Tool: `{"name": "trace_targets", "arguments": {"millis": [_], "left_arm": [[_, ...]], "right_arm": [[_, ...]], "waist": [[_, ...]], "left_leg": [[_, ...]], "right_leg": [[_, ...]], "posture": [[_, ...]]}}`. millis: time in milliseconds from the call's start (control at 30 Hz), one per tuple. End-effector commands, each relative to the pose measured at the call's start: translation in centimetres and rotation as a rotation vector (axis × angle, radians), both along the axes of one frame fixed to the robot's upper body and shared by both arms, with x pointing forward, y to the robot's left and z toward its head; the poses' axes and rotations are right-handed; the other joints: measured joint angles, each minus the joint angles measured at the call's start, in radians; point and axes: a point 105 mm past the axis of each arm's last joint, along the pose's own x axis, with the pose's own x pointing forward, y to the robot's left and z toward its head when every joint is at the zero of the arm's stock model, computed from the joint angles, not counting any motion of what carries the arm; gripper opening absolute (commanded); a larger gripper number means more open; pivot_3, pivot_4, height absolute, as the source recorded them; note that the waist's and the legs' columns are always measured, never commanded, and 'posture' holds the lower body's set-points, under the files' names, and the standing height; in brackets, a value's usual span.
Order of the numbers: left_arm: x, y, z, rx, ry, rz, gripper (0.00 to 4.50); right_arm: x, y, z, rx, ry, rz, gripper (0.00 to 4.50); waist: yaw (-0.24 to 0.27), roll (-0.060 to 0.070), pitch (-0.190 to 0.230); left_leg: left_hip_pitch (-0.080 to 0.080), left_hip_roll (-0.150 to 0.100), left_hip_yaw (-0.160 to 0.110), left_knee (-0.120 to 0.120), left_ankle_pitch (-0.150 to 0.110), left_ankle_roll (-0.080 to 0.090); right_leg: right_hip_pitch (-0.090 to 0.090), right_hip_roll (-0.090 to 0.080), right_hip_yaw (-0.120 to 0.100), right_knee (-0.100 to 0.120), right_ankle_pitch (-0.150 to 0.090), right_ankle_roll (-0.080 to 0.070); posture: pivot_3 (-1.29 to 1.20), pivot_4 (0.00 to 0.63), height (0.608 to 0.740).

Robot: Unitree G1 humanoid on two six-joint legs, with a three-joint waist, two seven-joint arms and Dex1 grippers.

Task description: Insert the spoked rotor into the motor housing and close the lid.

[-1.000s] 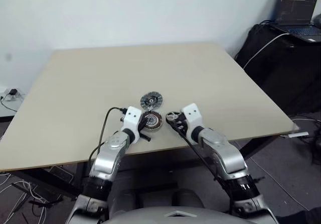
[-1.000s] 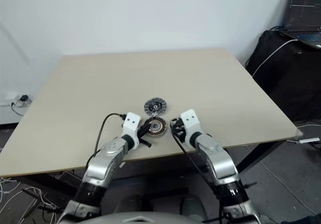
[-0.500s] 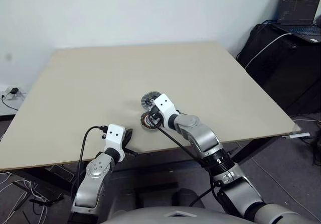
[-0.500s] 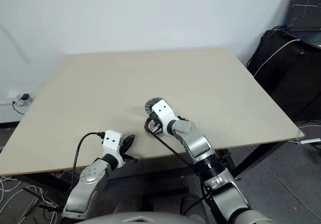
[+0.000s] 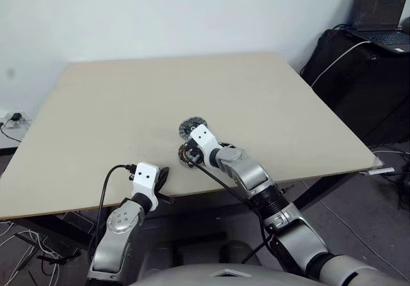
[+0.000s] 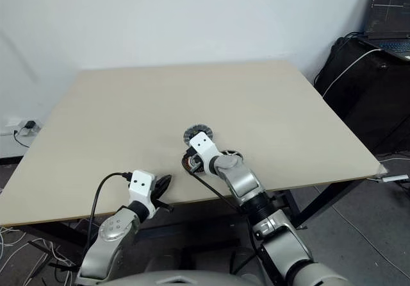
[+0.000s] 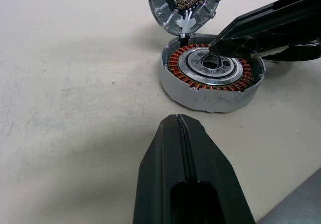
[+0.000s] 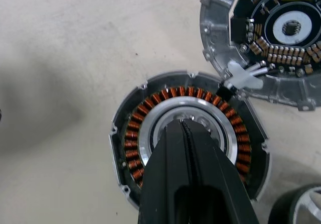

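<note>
The motor housing (image 8: 188, 138), a round cup with copper windings and a pale centre, sits near the table's front edge. The lid (image 8: 266, 38) lies just behind it with its circuit face up, and a small white connector (image 8: 243, 76) sits where the two meet. My right gripper (image 8: 183, 126) is shut and empty, its tips over the housing's centre (image 7: 213, 63). The spoked rotor (image 8: 301, 206) lies on the table beside the housing, to the right (image 6: 232, 154). My left gripper (image 7: 178, 119) is shut and empty, short of the housing at the front edge (image 5: 161, 174).
The beige table (image 5: 128, 106) is bare around the parts. Its front edge runs right under my left gripper. A laptop (image 5: 383, 13) sits on dark equipment at the back right, off the table.
My left gripper has pulled back from the housing to the table's front edge. My right gripper has swung left from the rotor to over the housing and has shut.
</note>
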Motion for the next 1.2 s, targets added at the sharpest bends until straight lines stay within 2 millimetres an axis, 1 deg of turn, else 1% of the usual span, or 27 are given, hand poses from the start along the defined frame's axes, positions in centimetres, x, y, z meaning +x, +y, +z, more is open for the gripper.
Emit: {"name": "trace_targets", "arguments": {"millis": [33, 300, 400, 533, 667, 767, 833, 1067, 1200], "left_arm": [[0.6, -0.5, 1.7, -0.025, -0.070, -0.013, 0.00], [0.6, -0.4, 1.6, -0.028, -0.061, -0.009, 0.00], [0.7, -0.5, 1.5, -0.029, -0.059, -0.013, 0.00], [0.8, -0.6, 1.5, -0.030, -0.057, -0.014, 0.00], [0.8, -0.6, 1.4, -0.027, -0.051, -0.019, 0.00], [0.8, -0.7, 1.3, -0.027, -0.047, -0.024, 0.00], [0.8, -0.7, 1.3, -0.027, -0.045, -0.027, 0.00], [0.7, -0.8, 1.2, -0.030, -0.039, -0.029, 0.00], [0.7, -0.7, 1.2, -0.029, -0.034, -0.026, 0.00]], "right_arm": [[0.9, 0.6, 1.4, 0.015, -0.059, 0.002, 0.03], [1.9, -1.1, 0.6, -0.012, -0.054, -0.061, 0.03], [2.0, -1.8, 0.4, -0.021, -0.050, -0.073, 0.03], [1.9, -2.2, 0.3, -0.023, -0.048, -0.078, 0.03], [2.0, -2.0, 1.1, 0.021, -0.074, -0.087, 0.03], [1.8, -1.3, 1.7, 0.048, -0.080, -0.065, 0.03], [1.5, -0.7, 1.7, 0.052, -0.076, -0.046, 0.03], [1.2, 0.1, 0.9, 0.040, -0.053, -0.030, 0.03], [1.1, -0.7, -0.5, 0.001, -0.019, -0.044, 0.03]], "waist": [[0.000, 0.000, 0.000], [-0.001, 0.000, 0.000], [-0.001, 0.000, 0.000], [-0.004, 0.000, 0.000], [-0.007, 0.000, 0.000], [-0.007, 0.000, 0.000], [-0.007, 0.001, 0.000], [-0.007, 0.001, 0.000], [-0.007, 0.001, 0.000]], "left_leg": [[0.000, 0.000, 0.000, 0.000, 0.000, 0.000], [0.000, 0.000, 0.000, 0.000, 0.000, 0.000], [0.000, 0.000, 0.000, -0.001, 0.000, 0.000], [0.000, 0.000, 0.000, -0.001, 0.000, 0.000], [0.000, 0.000, 0.000, -0.001, 0.000, 0.000], [0.000, 0.000, 0.000, -0.001, 0.000, 0.000], [0.000, 0.000, 0.000, -0.001, 0.000, 0.000], [0.000, 0.000, 0.000, -0.001, 0.000, -0.001], [0.000, 0.000, 0.000, -0.002, 0.000, -0.001]], "right_leg": [[0.000, 0.000, 0.000, 0.000, 0.000, 0.000], [0.000, 0.000, 0.000, 0.000, 0.000, 0.000], [0.000, 0.000, 0.000, 0.000, 0.000, 0.000], [0.000, 0.000, 0.000, 0.000, 0.000, 0.000], [0.000, 0.000, 0.000, 0.000, 0.000, 0.000], [0.000, 0.000, 0.000, 0.000, 0.000, -0.001], [-0.001, 0.000, 0.000, 0.000, 0.000, -0.001], [-0.001, 0.000, 0.000, 0.000, 0.000, -0.001], [-0.001, 0.000, 0.000, 0.000, 0.000, -0.001]], "posture": [[0.00, 0.000, 0.740], [0.00, 0.000, 0.740], [0.00, 0.000, 0.740], [0.00, 0.000, 0.740], [0.00, 0.000, 0.740], [0.00, 0.000, 0.740], [0.00, 0.000, 0.740], [0.00, 0.000, 0.740], [0.00, 0.000, 0.740]]}}
